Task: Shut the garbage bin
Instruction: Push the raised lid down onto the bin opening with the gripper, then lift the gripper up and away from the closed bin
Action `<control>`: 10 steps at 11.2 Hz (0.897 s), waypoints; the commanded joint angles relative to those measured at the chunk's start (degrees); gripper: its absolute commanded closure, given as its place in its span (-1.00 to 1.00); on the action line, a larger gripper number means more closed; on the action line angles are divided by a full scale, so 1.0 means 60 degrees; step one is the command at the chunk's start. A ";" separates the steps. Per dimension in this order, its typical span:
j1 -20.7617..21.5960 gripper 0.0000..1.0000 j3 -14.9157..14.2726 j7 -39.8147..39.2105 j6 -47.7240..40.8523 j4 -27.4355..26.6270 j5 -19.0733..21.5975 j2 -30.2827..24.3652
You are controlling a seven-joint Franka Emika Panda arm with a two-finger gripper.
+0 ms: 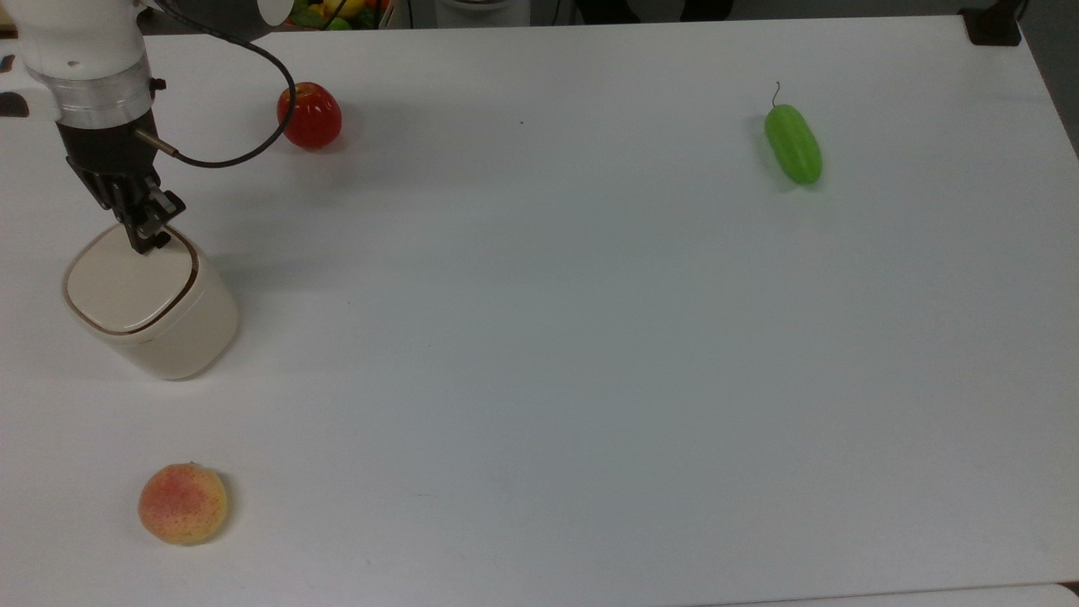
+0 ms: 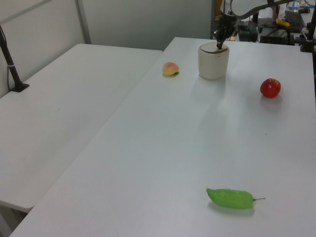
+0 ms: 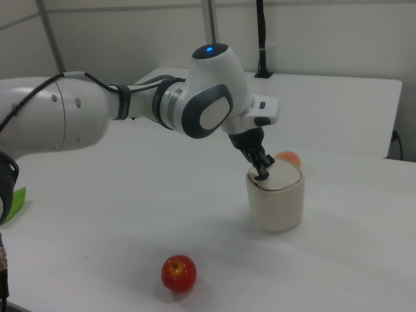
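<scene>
The cream garbage bin (image 1: 164, 324) (image 2: 213, 61) (image 3: 276, 201) stands upright near the top view's left edge. Its rounded-square lid (image 1: 131, 282) lies flat on the rim, with only a thin dark seam around it. My gripper (image 1: 147, 240) (image 2: 219, 45) (image 3: 262, 172) points down with its fingers shut together, and its tip presses on the lid's edge nearest the arm. It holds nothing.
A red apple (image 1: 309, 115) (image 3: 179, 273) lies beyond the bin in the top view. A peach (image 1: 183, 503) (image 2: 170, 68) rests near the table's front edge there. A green cucumber (image 1: 792, 143) (image 2: 230, 198) sits far to the top view's right. A black cable (image 1: 244, 143) loops from the wrist.
</scene>
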 commanded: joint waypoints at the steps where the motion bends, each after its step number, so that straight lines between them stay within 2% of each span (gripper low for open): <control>1: 0.0088 1.00 -0.0039 0.0201 -0.0196 -0.0160 -0.0001 -0.0006; 10: 0.0088 1.00 -0.0053 0.0186 -0.0181 -0.0146 -0.0016 0.0200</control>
